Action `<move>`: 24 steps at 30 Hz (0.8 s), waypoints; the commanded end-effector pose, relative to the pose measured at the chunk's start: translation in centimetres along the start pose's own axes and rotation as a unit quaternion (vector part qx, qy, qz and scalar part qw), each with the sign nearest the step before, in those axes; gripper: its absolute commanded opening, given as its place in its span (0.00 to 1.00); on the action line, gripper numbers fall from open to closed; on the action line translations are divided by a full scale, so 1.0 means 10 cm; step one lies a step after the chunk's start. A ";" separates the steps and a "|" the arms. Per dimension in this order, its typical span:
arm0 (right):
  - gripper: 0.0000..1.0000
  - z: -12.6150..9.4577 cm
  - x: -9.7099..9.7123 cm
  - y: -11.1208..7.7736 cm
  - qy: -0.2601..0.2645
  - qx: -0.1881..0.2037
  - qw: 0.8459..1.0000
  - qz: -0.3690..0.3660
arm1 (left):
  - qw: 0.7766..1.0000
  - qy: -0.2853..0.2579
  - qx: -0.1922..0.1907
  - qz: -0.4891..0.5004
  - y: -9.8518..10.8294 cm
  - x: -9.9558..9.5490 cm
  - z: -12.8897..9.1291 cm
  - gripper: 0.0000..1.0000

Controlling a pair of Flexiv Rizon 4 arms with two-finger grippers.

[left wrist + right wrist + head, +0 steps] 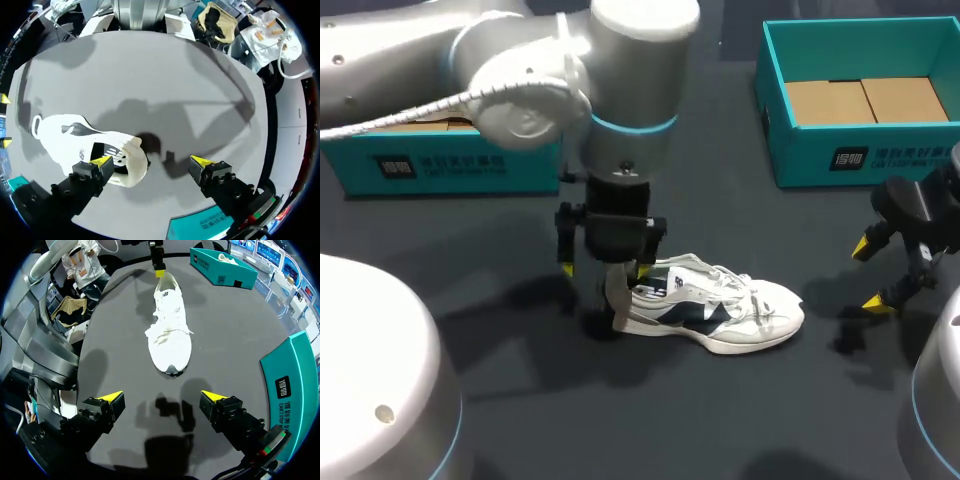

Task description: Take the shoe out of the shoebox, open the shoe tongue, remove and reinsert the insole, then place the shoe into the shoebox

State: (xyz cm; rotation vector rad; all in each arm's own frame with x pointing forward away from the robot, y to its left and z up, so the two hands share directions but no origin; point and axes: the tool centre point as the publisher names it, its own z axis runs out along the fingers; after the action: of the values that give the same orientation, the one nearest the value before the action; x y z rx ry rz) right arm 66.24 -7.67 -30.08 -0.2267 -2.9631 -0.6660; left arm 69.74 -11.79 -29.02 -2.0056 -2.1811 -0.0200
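The left gripper (152, 161) is closest in its own wrist view, with its yellow-tipped fingers (102, 161) spread wide and gripping nothing. One tip hangs over the collar opening of the sneaker (75, 137). The other is over bare bench (210, 90), past the heel. The heel sits between the two fingers, close to the first and clear of the second.

From the head view, the left arm comes in from the left side and points its gripper (604, 268) straight down over the back of the sneaker (710, 310). The shoe is white with dark navy panels and white laces. It lies out on the dark bench (720, 410), upright on its sole, with its heel under the left gripper and its toe pointing toward the right arm's side.

The right gripper (868, 275) is well apart from the shoe, near the right edge, and its fingers are also open and empty. In its wrist view, the right gripper (162, 396) is above bare bench, with the sneaker (170, 335) ahead of it, toe nearest.

An open teal shoebox (860, 160) stands at the far right of the bench, showing a brown cardboard floor. It appears just beside the right gripper in the wrist view (292, 385). A second teal shoebox (440, 165) stands at the far left, partly hidden behind the left arm.
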 end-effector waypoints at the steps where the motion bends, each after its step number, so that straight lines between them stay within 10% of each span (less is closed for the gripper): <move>1: 1.00 0.00 0.01 0.00 -0.001 0.001 1.000 0.000 | 0.989 -0.105 0.090 -0.061 0.05 0.41 -0.12 1.00; 12: 1.00 0.00 0.01 0.00 -0.001 0.001 1.000 0.000 | 0.989 -0.105 0.090 -0.061 0.05 0.41 -0.12 1.00; 24: 1.00 0.00 0.01 0.00 -0.001 0.001 1.000 0.000 | 0.877 -0.252 0.221 -0.344 0.16 0.54 0.04 1.00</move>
State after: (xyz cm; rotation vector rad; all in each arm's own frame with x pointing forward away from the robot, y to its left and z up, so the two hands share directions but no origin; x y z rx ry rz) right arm 66.24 -7.66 -30.08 -0.2266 -2.9631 -0.6660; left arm 70.78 -7.05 -28.30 -1.4273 -2.5164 0.5403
